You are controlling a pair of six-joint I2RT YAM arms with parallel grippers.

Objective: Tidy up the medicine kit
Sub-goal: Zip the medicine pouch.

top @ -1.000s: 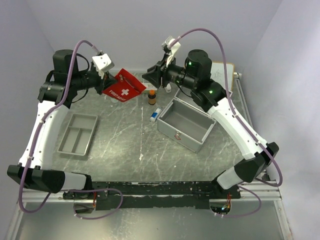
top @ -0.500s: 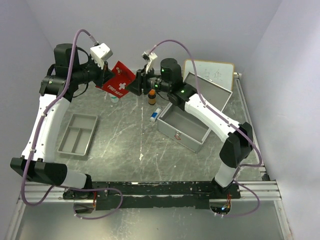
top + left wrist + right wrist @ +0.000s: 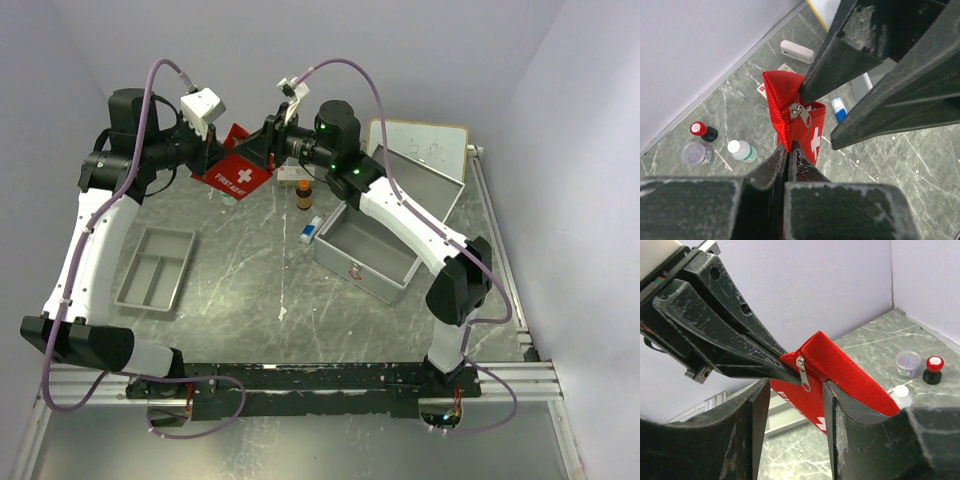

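The medicine kit (image 3: 347,266), a silver case, stands open at centre right with its lid (image 3: 420,172) tipped back. My left gripper (image 3: 208,160) is shut on the edge of a flat red pouch (image 3: 236,173) with a white cross and holds it above the back of the table. In the left wrist view the left gripper (image 3: 788,146) pinches the pouch (image 3: 781,100) just under its zipper pull (image 3: 801,113). My right gripper (image 3: 796,386) is open, and its fingers (image 3: 756,405) straddle the zipper pull (image 3: 803,373) at the pouch's (image 3: 852,374) top corner.
A grey divided tray (image 3: 155,268) lies at the left. An amber bottle (image 3: 304,193), a blue-capped tube (image 3: 312,230) and a white box (image 3: 290,172) sit to the left of the kit. Below the pouch are a red-capped bottle (image 3: 701,129), a clear jar (image 3: 696,153) and a white bottle (image 3: 740,150).
My right arm has swung left, bringing its gripper up to the pouch's zipper corner with the jaws a little wider. The left gripper has turned the pouch slightly.
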